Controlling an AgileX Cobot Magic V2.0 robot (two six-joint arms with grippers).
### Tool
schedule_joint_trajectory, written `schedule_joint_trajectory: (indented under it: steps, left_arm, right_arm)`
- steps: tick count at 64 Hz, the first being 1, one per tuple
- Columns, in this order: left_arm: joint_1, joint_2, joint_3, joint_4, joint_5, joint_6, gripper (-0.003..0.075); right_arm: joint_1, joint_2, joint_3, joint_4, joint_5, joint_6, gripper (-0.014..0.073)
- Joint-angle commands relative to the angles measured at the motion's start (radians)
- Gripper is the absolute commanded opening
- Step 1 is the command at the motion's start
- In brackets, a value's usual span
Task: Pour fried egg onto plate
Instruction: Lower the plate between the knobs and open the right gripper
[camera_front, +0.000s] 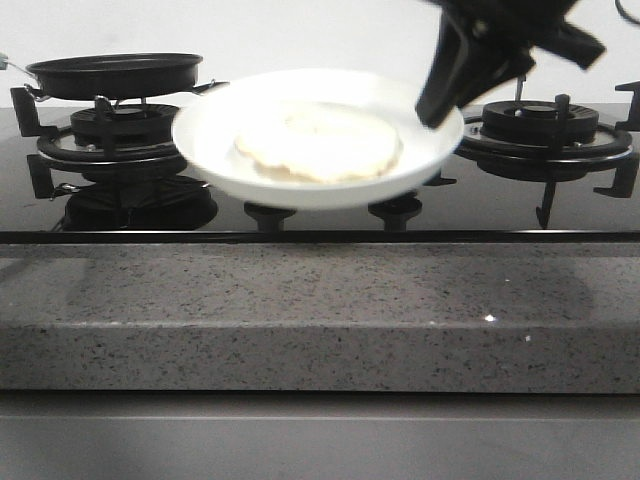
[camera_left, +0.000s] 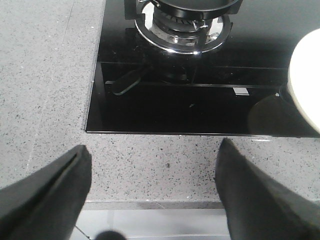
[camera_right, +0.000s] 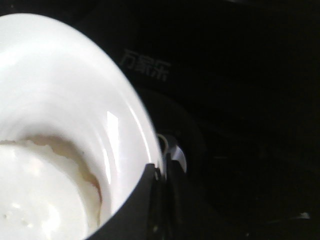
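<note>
A speckled grey stone counter (camera_front: 300, 320) runs across the front, and set into it is a glossy black glass hob (camera_front: 330, 215) with a gas burner (camera_front: 540, 130) on each side. In the right wrist view pale Chinese characters (camera_right: 146, 65) are printed on the glass; they read 万家乐. The plate (camera_front: 215, 140) is held tilted towards the front above the middle of the hob, clear of the glass. The black frying pan (camera_front: 115, 75) sits on the left burner, apart from the plate. The fried egg (camera_front: 320, 142) lies flat in the plate's well, pale with a browned edge. The right gripper (camera_front: 440, 105) is clamped on the plate's right rim. The left gripper (camera_left: 152, 192) hangs over the counter edge, fingers spread wide with nothing between them.
</note>
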Motion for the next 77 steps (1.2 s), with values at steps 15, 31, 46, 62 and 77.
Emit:
schedule_joint_trajectory:
  steps: [15,31,46,62,77]
  left_arm:
    - [-0.008,0.005,-0.022,-0.018,-0.064,-0.008,0.0516]
    - [-0.008,0.007,-0.022,-0.018,-0.064,-0.008,0.0516]
    - [-0.008,0.007,-0.022,-0.018,-0.064,-0.008,0.0516]
    - [-0.008,0.007,-0.022,-0.018,-0.064,-0.008,0.0516]
    - [-0.008,0.007,-0.022,-0.018,-0.064,-0.008,0.0516]
  right_arm:
    - [-0.032,0.122,-0.375,-0.016,0.103,0.165,-0.0061]
    - [-0.046,0.302,-0.615,-0.146,0.191,0.413,-0.0061]
    - [-0.073,0.400,-0.704,-0.154,0.227,0.537,-0.0057]
    - [-0.091,0.441,-0.704,-0.159,0.287,0.552,-0.0046]
    - [-0.091,0.454,-0.707,-0.166,0.316,0.552,0.0213]
